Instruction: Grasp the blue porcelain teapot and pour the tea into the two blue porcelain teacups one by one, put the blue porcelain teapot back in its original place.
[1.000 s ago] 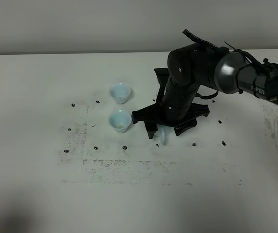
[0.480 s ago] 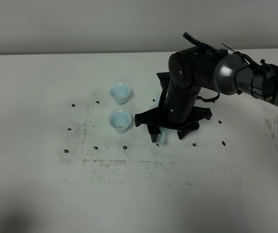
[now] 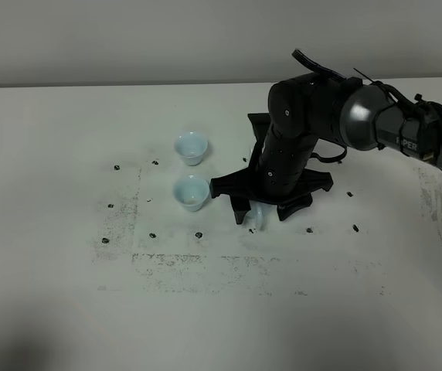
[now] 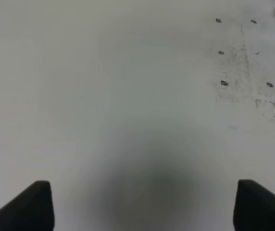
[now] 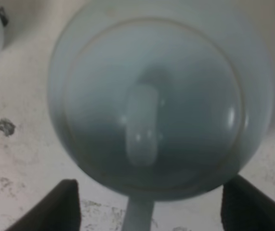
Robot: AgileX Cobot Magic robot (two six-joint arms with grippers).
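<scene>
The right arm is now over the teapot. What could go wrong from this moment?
1. The right gripper has its jaws open around the blue teapot; on that round, glazed handle a grip may slip.
2. The nearer teacup stands close beside the gripper, so a sideways move might knock it.

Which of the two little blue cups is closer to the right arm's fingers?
The front teacup, nearer the camera; the back teacup sits farther from the right gripper.

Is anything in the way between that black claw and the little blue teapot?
Nothing visible does. The right gripper hangs directly over the teapot, open jaws either side of its handle, nothing between them and it.
</scene>
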